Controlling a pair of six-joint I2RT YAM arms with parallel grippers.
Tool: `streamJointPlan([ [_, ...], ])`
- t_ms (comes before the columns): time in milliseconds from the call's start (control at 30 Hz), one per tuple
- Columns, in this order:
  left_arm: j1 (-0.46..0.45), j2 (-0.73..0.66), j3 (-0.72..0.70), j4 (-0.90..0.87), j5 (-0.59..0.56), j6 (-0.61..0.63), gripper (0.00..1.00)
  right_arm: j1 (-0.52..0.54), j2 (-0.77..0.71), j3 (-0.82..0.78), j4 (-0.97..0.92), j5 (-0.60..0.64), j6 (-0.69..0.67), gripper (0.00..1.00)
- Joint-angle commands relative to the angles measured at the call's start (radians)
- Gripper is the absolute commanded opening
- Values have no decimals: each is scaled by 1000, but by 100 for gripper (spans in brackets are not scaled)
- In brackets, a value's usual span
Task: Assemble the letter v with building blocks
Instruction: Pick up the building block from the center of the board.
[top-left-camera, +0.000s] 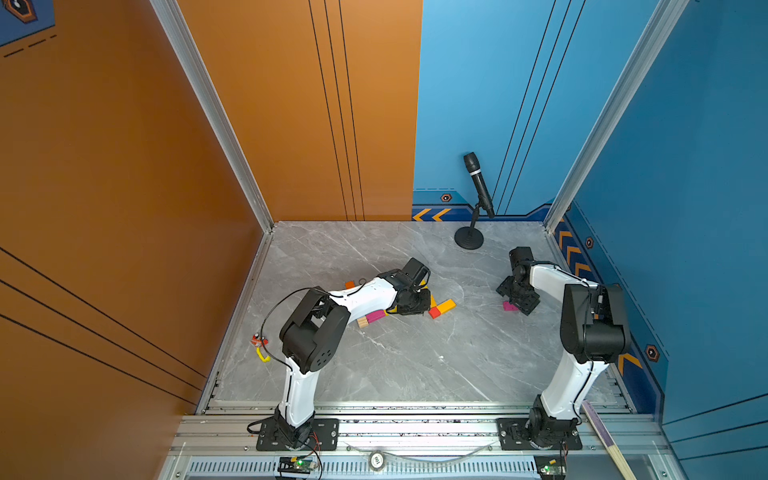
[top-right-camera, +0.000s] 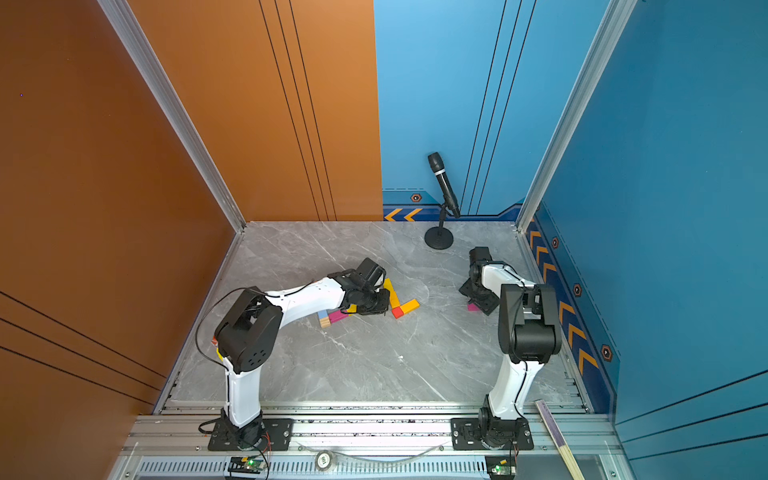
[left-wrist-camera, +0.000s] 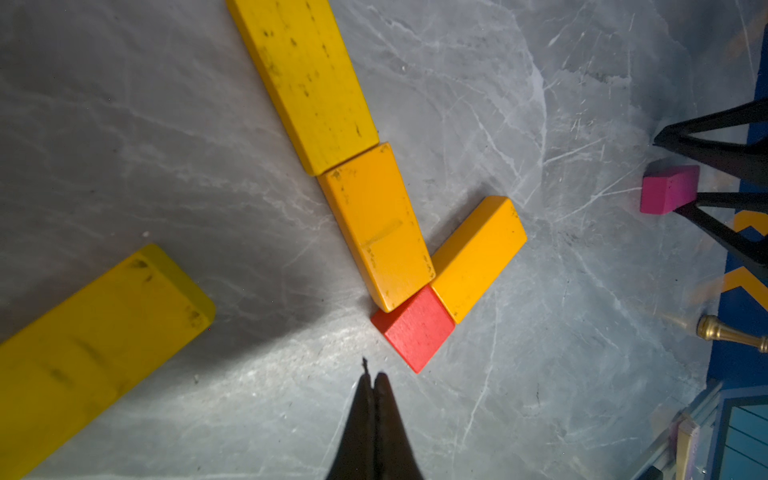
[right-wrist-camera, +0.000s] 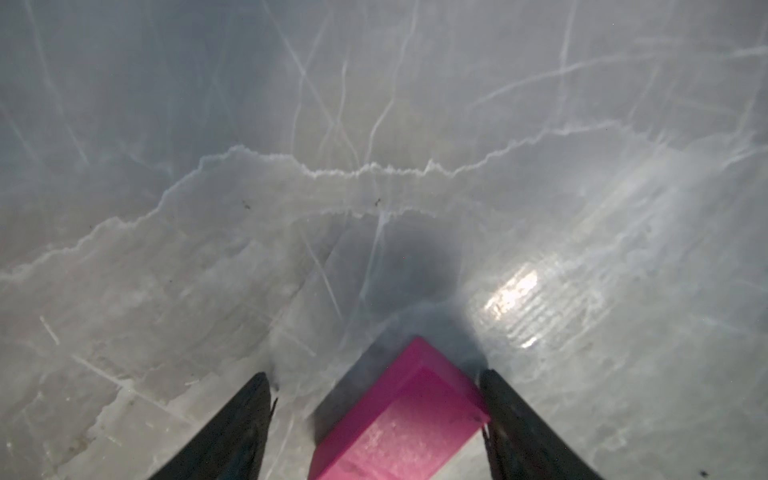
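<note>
In the left wrist view a V lies on the marble. A long yellow brick (left-wrist-camera: 307, 79) and an amber brick (left-wrist-camera: 376, 224) form one stroke. A red cube (left-wrist-camera: 415, 328) sits at the point, and a second amber brick (left-wrist-camera: 478, 255) forms the short stroke. My left gripper (left-wrist-camera: 374, 376) is shut and empty, just short of the red cube. Another yellow brick (left-wrist-camera: 95, 340) lies apart. My right gripper (right-wrist-camera: 374, 374) stands open astride a pink block (right-wrist-camera: 399, 424). One finger touches the block's corner and the other is apart from it. In both top views this pink block (top-left-camera: 509, 306) (top-right-camera: 472, 307) lies under the right gripper (top-left-camera: 517, 305).
A microphone on a round stand (top-left-camera: 468, 239) stands at the back. A pink brick (top-left-camera: 376, 316), a plain wood block (top-left-camera: 363, 322) and a light blue one (top-right-camera: 323, 316) lie by the left arm. A brass knob (left-wrist-camera: 731, 334) lies near the right wall.
</note>
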Motion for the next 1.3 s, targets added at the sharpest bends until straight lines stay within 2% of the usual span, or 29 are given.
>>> streamJointPlan([
  [0,9,-23,8,-14,0,5,0,1,40,26,13,-18,-15,68],
  [67,10,-23,9,-12,2,5,0,9,44,32,11,-24,-20,62],
  [200,10,-22,9,-13,2,7,0,20,33,28,4,-19,-25,58],
  [467,13,-29,-2,-12,8,10,0,51,34,16,5,-34,-21,34],
  [600,14,-34,-7,-12,6,11,0,64,38,21,-4,-37,-19,28],
  [700,15,-37,-12,-13,6,14,0,72,39,23,-7,-42,-17,14],
  [1267,19,-60,-31,-12,-2,21,0,230,140,185,-11,-77,63,7],
])
